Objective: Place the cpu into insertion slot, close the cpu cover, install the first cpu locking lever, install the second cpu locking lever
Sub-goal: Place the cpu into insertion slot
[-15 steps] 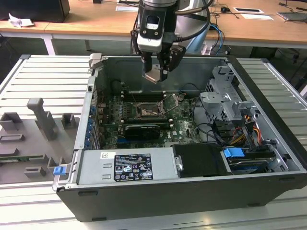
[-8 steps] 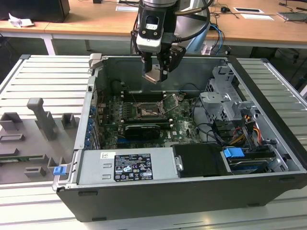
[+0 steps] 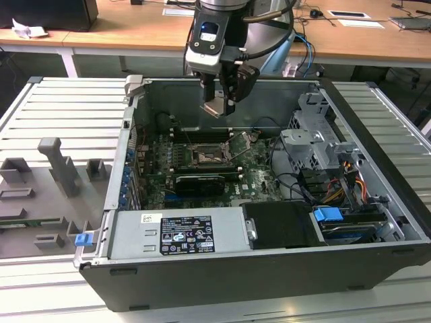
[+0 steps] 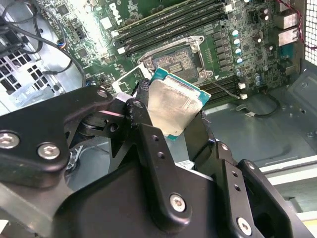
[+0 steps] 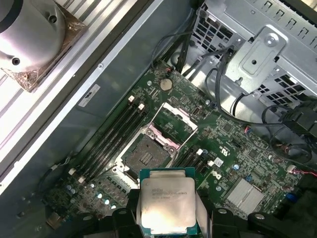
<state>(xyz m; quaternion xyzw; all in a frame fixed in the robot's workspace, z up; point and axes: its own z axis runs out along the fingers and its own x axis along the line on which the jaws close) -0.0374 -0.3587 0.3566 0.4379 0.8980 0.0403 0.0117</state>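
Observation:
My gripper (image 3: 220, 106) hangs above the open computer case, shut on the cpu (image 3: 219, 108) by two opposite edges. The cpu (image 4: 173, 106) is a flat square chip with a pale grey metal top and a green rim, held tilted between the black fingers (image 4: 141, 106). Below it on the green board lies the insertion slot (image 5: 145, 154), a dark square socket with nothing in it. The cpu cover (image 5: 174, 118) stands flipped open beside the slot. The cpu (image 5: 167, 201) is well above the slot (image 3: 204, 156) and apart from it.
Long black memory slots (image 4: 168, 25) flank the socket. A grey power-supply box (image 3: 178, 232) fills the case's near side, and a metal drive cage (image 3: 316, 141) with cables stands at the exterior view's right. Grey fixtures (image 3: 60, 168) sit on the table at the exterior view's left.

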